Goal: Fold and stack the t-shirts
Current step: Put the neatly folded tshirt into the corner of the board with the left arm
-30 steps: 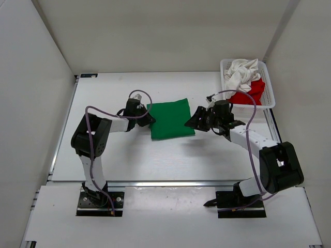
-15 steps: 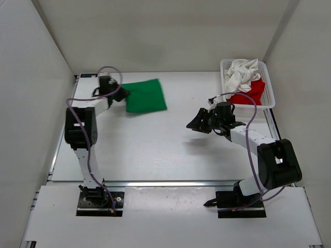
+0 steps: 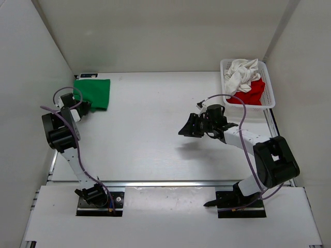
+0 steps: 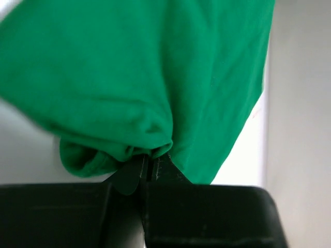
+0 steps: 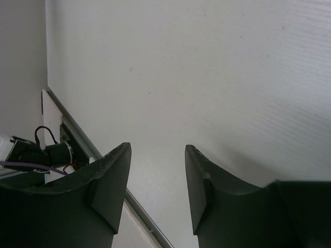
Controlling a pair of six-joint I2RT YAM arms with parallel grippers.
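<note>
Left gripper [image 4: 147, 166] is clamped tight on a bunched edge of the green shirt [image 4: 155, 77], as I see it from my remote station. In the left wrist view the cloth is gathered into a thick roll right at the closed fingertips and fans out wide beyond them.

From the top camera, I find the green shirt folded into a rough rectangle at the far left corner of the table [image 3: 150, 150], close by the left wall. The left arm is stretched along that side and the gripper meets the shirt at its near left edge. Whether the shirt lies flat on the table or is held a little above it, I cannot tell.

Over on the right half of the table, the right gripper [image 5: 158, 150] hovers with its jaws well apart and nothing between them. Its own camera shows mostly bare white table past the two dark fingers [image 5: 111, 181]. It points toward the left and stands well apart from the green shirt.

At the far right corner sits the white mesh basket [image 3: 270, 90], just beyond the right arm. Inside it, the white shirt [image 3: 242, 72] is crumpled in the far part. The red shirt [image 3: 252, 94] is bunched in the near part, touching the white one. Both are unfolded and heaped loosely, and the red cloth reaches the basket's near rim.
</note>
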